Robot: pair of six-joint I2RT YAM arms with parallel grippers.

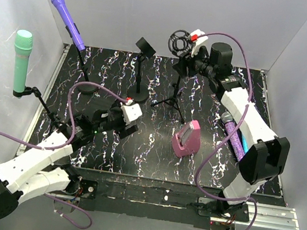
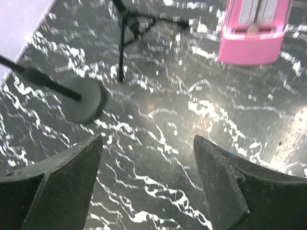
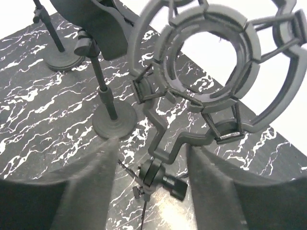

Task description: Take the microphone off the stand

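Right gripper is hovering spread and empty at the shock mount, whose ring is standing vacant; what looks like the glittery microphone is lying on the table beneath that arm; left gripper is moving, fingers apart, out of its way
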